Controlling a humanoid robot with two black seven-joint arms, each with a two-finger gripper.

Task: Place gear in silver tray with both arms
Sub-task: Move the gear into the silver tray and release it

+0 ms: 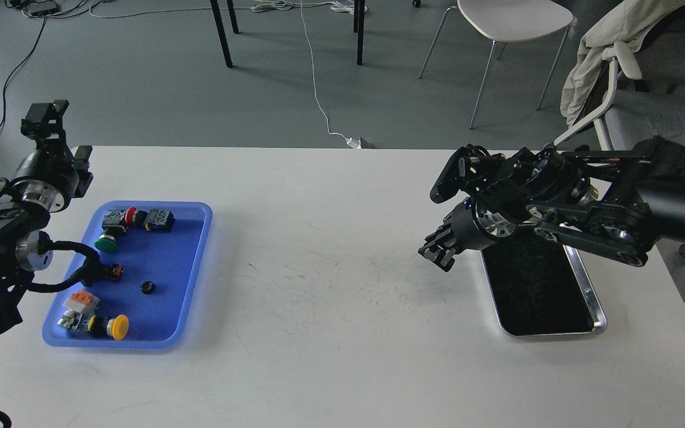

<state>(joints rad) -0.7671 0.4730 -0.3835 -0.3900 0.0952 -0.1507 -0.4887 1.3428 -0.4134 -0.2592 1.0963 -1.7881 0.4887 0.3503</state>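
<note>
The gear [148, 288] is a small black ring lying in the middle of the blue plastic tray [197, 261] at the left. The silver tray [598, 309] lies at the right with a dark, empty bottom. My right gripper [437, 254] hangs just left of the silver tray's far end, above the table; its dark fingers cannot be told apart. My left gripper [45, 119] points up beyond the table's far left corner, away from the blue tray, and nothing shows in it. Whether it is open or shut does not show.
The blue tray also holds several push-button parts: a green one [106, 242], a red one [131, 215] and a yellow one [119, 326]. A cable [72, 276] of my left arm hangs over its left side. Chairs [512, 24] stand beyond the table.
</note>
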